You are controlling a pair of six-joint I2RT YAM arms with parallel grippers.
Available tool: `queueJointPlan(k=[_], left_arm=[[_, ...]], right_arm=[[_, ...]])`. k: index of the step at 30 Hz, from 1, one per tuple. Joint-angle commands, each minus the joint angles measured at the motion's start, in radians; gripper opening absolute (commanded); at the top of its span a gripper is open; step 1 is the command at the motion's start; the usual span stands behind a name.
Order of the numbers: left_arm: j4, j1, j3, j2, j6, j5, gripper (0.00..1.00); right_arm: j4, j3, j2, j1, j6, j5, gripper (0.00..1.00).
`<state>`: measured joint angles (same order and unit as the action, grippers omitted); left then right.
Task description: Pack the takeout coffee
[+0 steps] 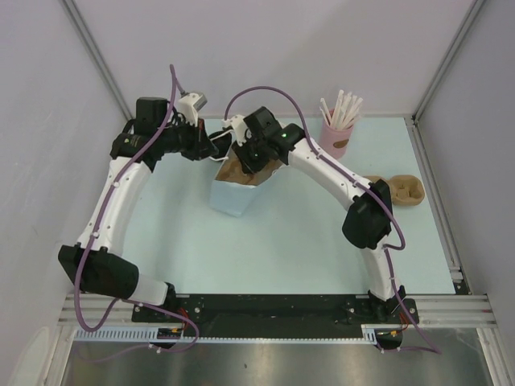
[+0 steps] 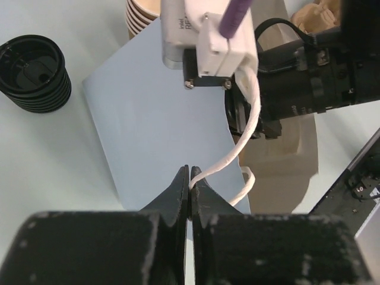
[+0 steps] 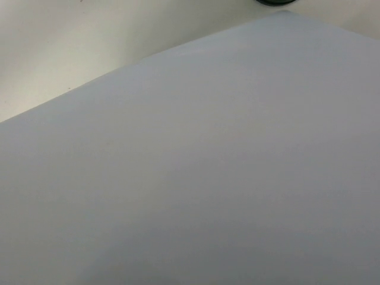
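- The left fingers [image 2: 178, 193] were pressed together, pinching a white cord [image 2: 236, 148] between their tips.
- The cord rose from the pinch towards the right arm's wrist camera [image 2: 202, 35]; a second loop of it hung just beside the fingers.
- Directly under the left fingers lay the pale blue wall of a paper bag [image 2: 148, 130], with its brown inside showing at the open mouth.
- The right fingers reached down at that mouth and were hidden by their own wrist; they stood narrow, but whether they held anything could not be told.
- The right wrist view was filled by the bag's blue wall, very close to the lens.
- The takeout coffee could not be made out in any view, so its place could not be told.
- The bag stood upright on the worktop [image 1: 306, 241], between the two arms.
- Beyond the bag in the left wrist view were a stack of black lids [image 2: 32, 74] and a stack of brown cups [image 2: 141, 15], both near it.
- Towards the right rear stood a pink cup [image 1: 336, 138] holding white sticks [image 1: 342, 108].
- A brown pulp cup carrier [image 1: 402, 190] lay at the right edge, well apart from the bag.
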<state>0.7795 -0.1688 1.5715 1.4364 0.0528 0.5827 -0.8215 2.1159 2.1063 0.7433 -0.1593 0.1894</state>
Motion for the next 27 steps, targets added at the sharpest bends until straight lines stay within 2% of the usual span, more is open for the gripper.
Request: queueJointPlan(k=[1, 8, 15, 21, 23, 27], left_arm=[[-0.019, 0.008, -0.022, -0.048, 0.018, 0.040, 0.03], [-0.036, 0.009, -0.030, -0.042, -0.017, -0.109, 0.00], [-0.039, 0.009, -0.030, -0.033, -0.024, -0.161, 0.00], [-0.042, 0.009, -0.041, -0.030, -0.024, -0.169, 0.00], [-0.043, 0.009, -0.041, -0.031, -0.024, -0.167, 0.00], [-0.042, 0.009, -0.038, -0.031, -0.025, -0.162, 0.00]], right_arm=[[-0.002, 0.047, 0.015, 0.007, 0.010, -0.042, 0.24], [0.004, 0.024, 0.000, -0.001, 0.004, -0.033, 0.24], [0.001, 0.022, -0.008, -0.001, -0.006, -0.008, 0.30], [-0.011, 0.029, -0.031, -0.001, -0.032, 0.007, 0.59], [-0.013, 0.036, -0.055, -0.004, -0.043, 0.013, 0.64], [-0.028, 0.050, -0.103, -0.022, -0.052, 0.056, 0.82]])
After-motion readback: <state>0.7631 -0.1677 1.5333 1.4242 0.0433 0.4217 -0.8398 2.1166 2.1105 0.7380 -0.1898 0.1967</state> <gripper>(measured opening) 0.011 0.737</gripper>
